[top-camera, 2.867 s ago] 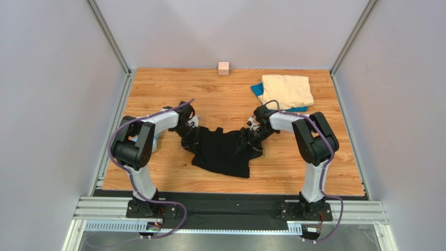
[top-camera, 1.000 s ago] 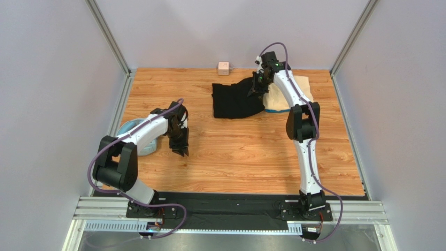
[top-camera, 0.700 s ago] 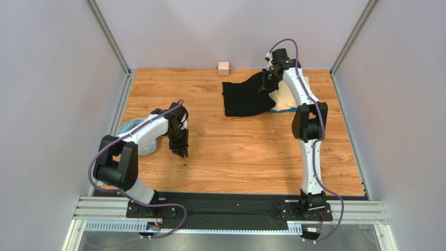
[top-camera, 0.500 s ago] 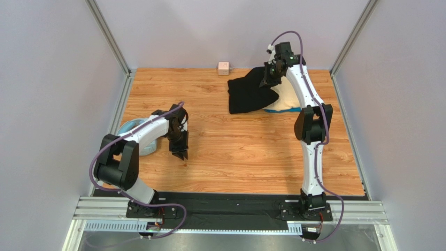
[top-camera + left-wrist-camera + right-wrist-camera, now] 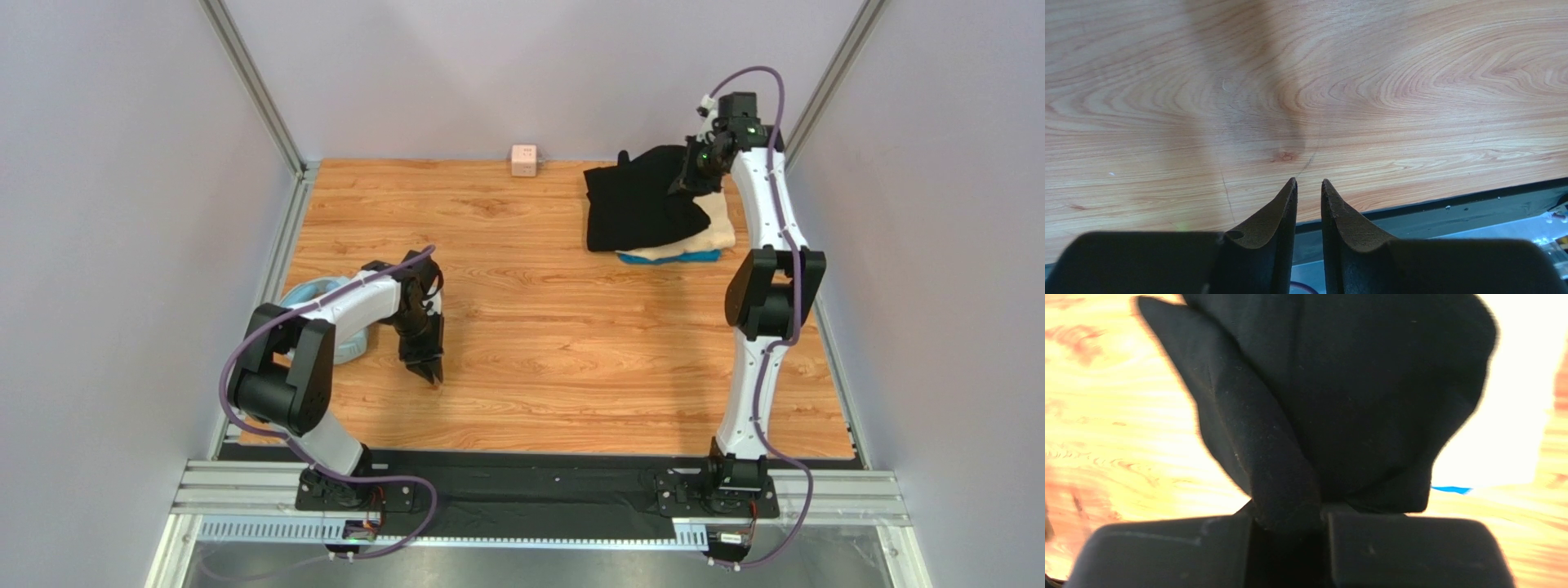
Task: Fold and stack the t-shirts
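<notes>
The black t-shirt (image 5: 638, 208) hangs from my right gripper (image 5: 694, 169) at the far right of the table. Its lower part drapes over the folded cream t-shirt (image 5: 723, 233), which lies on the blue t-shirt (image 5: 656, 259). In the right wrist view the black cloth (image 5: 1364, 386) is bunched between the shut jaws of that gripper (image 5: 1290, 517), hiding the fingertips. Cream cloth (image 5: 1517, 416) and a blue edge (image 5: 1450, 490) show behind it. My left gripper (image 5: 429, 370) hovers low over bare wood at the near left. Its jaws (image 5: 1308, 182) stand a narrow gap apart, holding nothing.
A light-blue plastic ring (image 5: 304, 295) lies under the left arm near the left edge. A small pink cube (image 5: 525, 159) sits against the back wall. Grey walls and metal posts close in the table. The black front strip (image 5: 1444, 208) shows just below the left fingers.
My right arm has carried the black t-shirt from the middle back and rightward onto the cream and blue stack. The left gripper has stayed almost still, its jaws widening slightly.
</notes>
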